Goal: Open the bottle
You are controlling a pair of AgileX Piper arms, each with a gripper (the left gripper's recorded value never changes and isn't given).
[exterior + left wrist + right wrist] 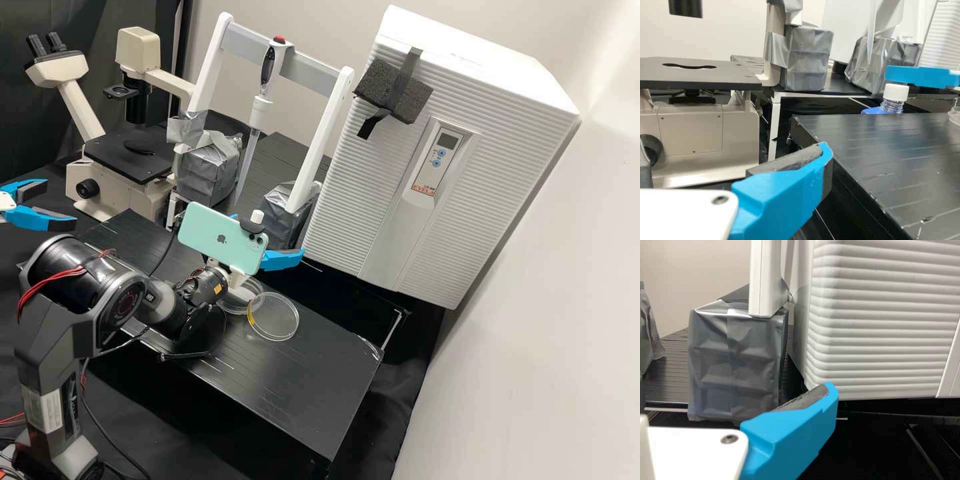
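Note:
A small clear bottle with a white cap (257,217) stands just behind the raised black platform (313,373), partly hidden behind the mint-green phone (223,238) on the right arm's wrist. My right gripper (270,235) is open at the bottle, with one blue finger (283,259) on the side toward the white machine. From the left wrist view the bottle (895,97) stands just under that far finger (922,76), and I cannot tell whether they touch. My left gripper (61,200) hangs open and holds nothing at the bench's far left, well away from the bottle.
A clear petri dish (273,317) lies on the platform near the right wrist. Behind stand a pipette rack (280,60) with foil-wrapped feet (735,365), a microscope (113,153) and a large ribbed white machine (453,147).

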